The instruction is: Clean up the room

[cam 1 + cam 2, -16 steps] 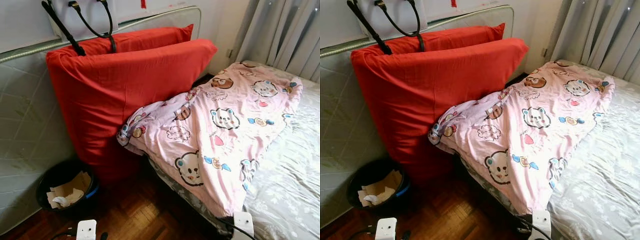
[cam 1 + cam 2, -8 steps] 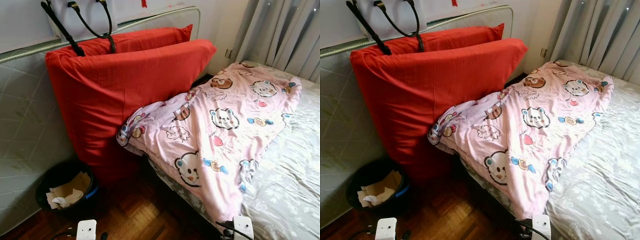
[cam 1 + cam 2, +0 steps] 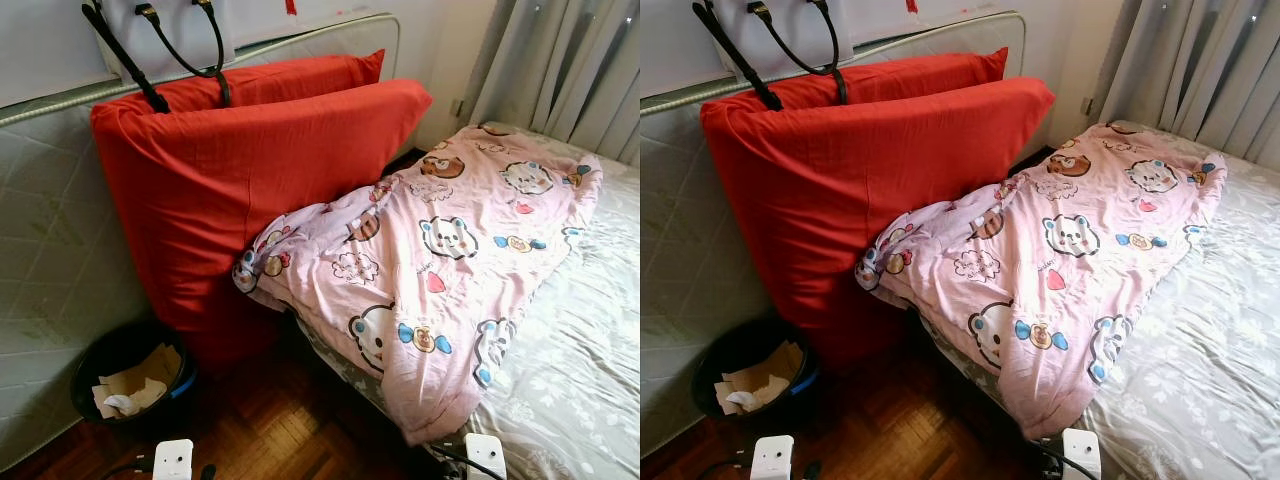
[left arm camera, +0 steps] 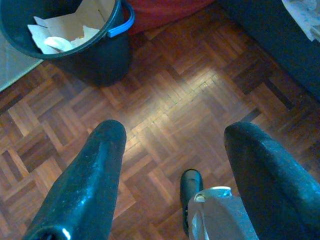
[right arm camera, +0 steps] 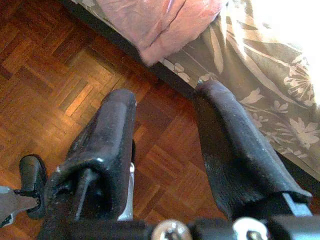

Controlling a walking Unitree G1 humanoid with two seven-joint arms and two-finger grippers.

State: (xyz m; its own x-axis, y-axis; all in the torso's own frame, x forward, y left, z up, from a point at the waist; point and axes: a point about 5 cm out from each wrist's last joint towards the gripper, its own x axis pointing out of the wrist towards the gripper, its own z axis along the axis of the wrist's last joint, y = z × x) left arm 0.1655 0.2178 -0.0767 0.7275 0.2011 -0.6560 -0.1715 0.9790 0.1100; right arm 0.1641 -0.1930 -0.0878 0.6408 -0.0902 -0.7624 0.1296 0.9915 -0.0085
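Pink blanket (image 3: 440, 250) w/ bear print lies rumpled across the bed (image 3: 590, 370), running from far right toward near centre; its near corner hangs over the bed edge, just above the wood floor (image 3: 270, 430). Grey floral sheet (image 3: 1200, 380) bare on the right of the blanket. A big folded red mattress stands upright at left, leaning on a grey mattress (image 3: 50, 250) propped against the wall; blanket's left edge touches the red mattress. Black bag straps (image 3: 180, 50) hang over the mattress top, ends resting on the red one. Black bin (image 3: 130, 375) w/ paper scraps sits on the floor near left, just beside the red mattress. Curtains (image 3: 570, 60) far right.

Left claw (image 4: 172, 165) low over the floor, fingers wide apart, holding nothing, bin near it. Right claw (image 5: 165, 150) also wide, empty, over the floor right by the bed edge, blanket corner (image 5: 165, 25) just beyond its tips.
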